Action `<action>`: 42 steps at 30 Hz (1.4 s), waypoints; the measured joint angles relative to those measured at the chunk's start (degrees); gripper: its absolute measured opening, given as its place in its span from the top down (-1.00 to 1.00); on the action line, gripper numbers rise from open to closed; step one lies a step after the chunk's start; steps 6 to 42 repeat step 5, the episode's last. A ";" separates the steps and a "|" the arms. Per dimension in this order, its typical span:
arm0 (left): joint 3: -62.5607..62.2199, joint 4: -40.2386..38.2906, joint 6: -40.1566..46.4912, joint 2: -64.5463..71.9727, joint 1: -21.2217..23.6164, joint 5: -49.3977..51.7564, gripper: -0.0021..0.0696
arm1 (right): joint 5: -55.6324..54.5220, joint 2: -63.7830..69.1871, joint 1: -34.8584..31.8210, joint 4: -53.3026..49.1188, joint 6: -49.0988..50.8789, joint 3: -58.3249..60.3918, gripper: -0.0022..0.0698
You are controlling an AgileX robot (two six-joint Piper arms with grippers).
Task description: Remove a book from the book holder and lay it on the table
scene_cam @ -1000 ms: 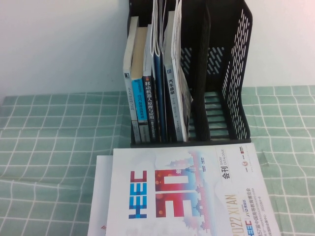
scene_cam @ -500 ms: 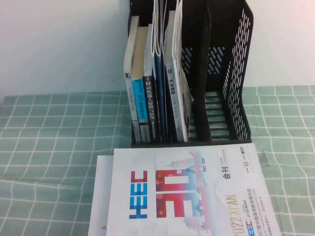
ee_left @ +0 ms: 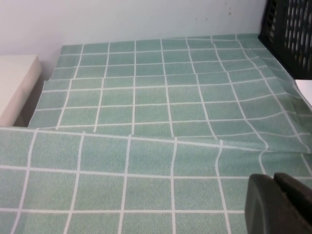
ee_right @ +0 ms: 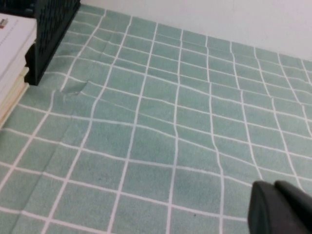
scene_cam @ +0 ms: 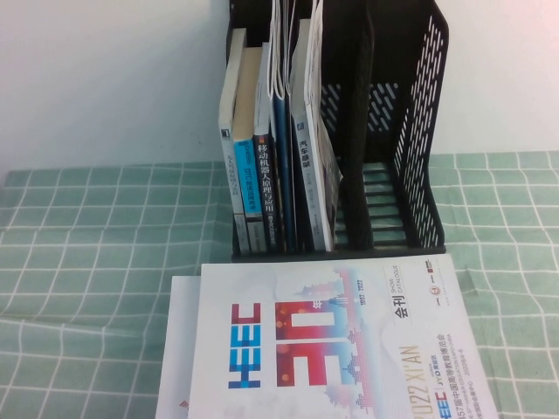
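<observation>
The book (scene_cam: 336, 345) is a large, thin, glossy white magazine lying flat, just in front of the book holder (scene_cam: 384, 131). Its cover reads "HEEC" in big blue letters, "30" in red, and "2022 XI'AN". It rests on a stack of other books. The holder is tall black plastic with upright dividers and slotted sides; several books (scene_cam: 262, 157) stand in its slots, some with blue spines. The tabletop wears a pale green cloth with a white grid, slightly wrinkled.

The left tool (ee_left: 280, 204) hangs low over bare cloth, the holder's corner far from it. The right tool (ee_right: 280, 207) likewise, the holder and stacked white pages well away. Both tools carry nothing; their fingertips look closed together.
</observation>
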 joint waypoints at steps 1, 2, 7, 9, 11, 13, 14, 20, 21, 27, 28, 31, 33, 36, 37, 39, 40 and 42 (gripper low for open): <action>0.00 0.00 0.00 0.00 0.00 0.00 0.95 | 0.10 0.00 -0.11 0.00 0.00 0.00 0.95; 0.00 0.00 0.00 0.00 0.00 0.00 0.95 | 0.10 0.00 -0.32 0.00 0.00 0.00 0.95; 0.00 0.00 0.00 0.00 0.00 0.00 0.95 | 0.10 0.00 -2.06 0.10 0.00 0.00 0.95; 0.00 0.00 0.00 0.00 0.00 0.00 0.95 | 0.10 0.00 -2.06 0.10 0.00 0.00 0.95; 0.00 0.00 0.00 0.00 0.00 0.00 0.95 | 0.10 0.00 -2.06 0.10 0.00 0.00 0.95; 0.00 0.00 0.00 0.00 0.00 0.00 0.95 | 0.10 0.00 -2.06 0.10 0.00 0.00 0.95; 0.00 0.00 0.00 0.00 0.00 0.00 0.95 | 0.10 0.00 -2.06 0.10 0.00 0.00 0.95; 0.00 0.00 0.00 0.00 0.00 0.00 0.95 | 0.10 0.00 -2.06 0.10 0.00 0.00 0.95; 0.00 0.00 0.00 0.00 0.00 0.00 0.95 | 0.10 0.00 -2.06 0.10 0.00 0.00 0.95; 0.00 0.00 0.00 0.00 0.00 0.00 0.95 | 0.10 0.00 -2.06 0.10 0.00 0.00 0.95; 0.00 0.00 0.00 0.00 0.00 0.00 0.95 | 0.10 0.00 -2.06 0.10 0.00 0.00 0.95; 0.00 0.00 0.00 0.00 0.00 0.00 0.95 | 0.10 0.00 -2.06 0.10 0.00 0.00 0.95; 0.00 0.00 0.00 0.00 0.00 0.00 0.95 | 0.10 0.00 -2.06 0.10 0.00 0.00 0.95; 0.00 0.00 0.00 0.00 0.00 0.00 0.95 | 0.10 0.00 -2.06 0.10 0.00 0.00 0.95; 0.00 0.00 0.00 0.00 0.00 0.00 0.95 | 0.10 0.00 -2.06 0.10 0.00 0.00 0.95; 0.00 0.00 0.00 0.00 0.00 0.00 0.95 | 0.10 0.00 -2.06 0.10 0.00 0.00 0.95; 0.00 0.00 0.00 0.00 0.00 0.00 0.95 | 0.10 0.00 -2.06 0.10 0.00 0.00 0.95; 0.00 0.00 0.00 0.00 0.00 0.00 0.95 | 0.10 0.00 -2.06 0.10 0.00 0.00 0.95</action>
